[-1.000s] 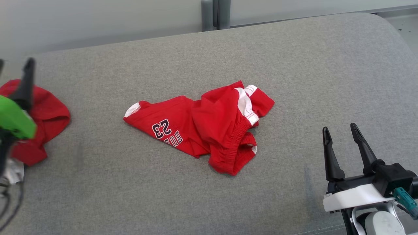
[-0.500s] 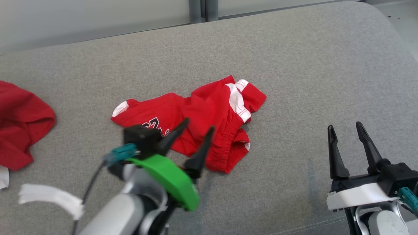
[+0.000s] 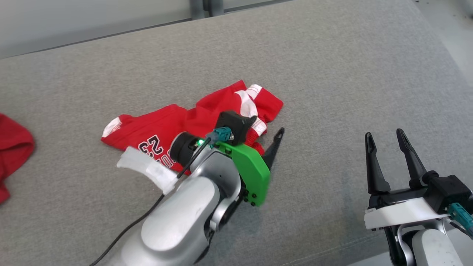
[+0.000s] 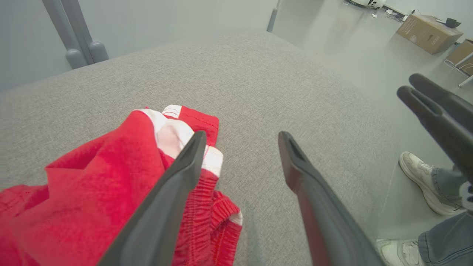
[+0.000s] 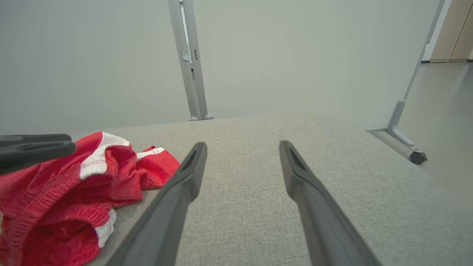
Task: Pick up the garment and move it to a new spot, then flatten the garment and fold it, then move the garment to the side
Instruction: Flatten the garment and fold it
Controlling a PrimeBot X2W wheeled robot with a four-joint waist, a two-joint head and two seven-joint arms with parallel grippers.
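So at this moment the red garment (image 3: 147, 127) was lying crumpled roughly mid-way across the grey fabric-covered tabletop (image 3: 332, 74). It looked like shorts: a dark "23" printed on the flatter part, white trim at the hems, and an elastic waistband bunched up on the garment's right side.

The left gripper (image 4: 241, 137) was right at that bunched end, with its green wrist cover (image 3: 251, 170) over the garment's near edge. Its fingers (image 4: 314, 207) were spread wide with nothing pinched between them. In the wrist view one finger sat over the red-and-white folds and the other over bare fabric just beside the waistband. Whether the tips were actually touching the cloth or the tabletop, I couldn't tell.

The right gripper (image 3: 383, 133) was well off to the garment's right, near the front edge, fingers also spread apart and holding nothing, pointing away from the robot.

Other stuff: a second red cloth (image 3: 14, 147) lay well to the garment's left, partly cut off by the head view's edge. Past the tabletop on the garment's right, somebody's pale sneaker (image 4: 417, 177) and jeans leg were on the floor, with a cardboard box (image 4: 428, 33) farther back.
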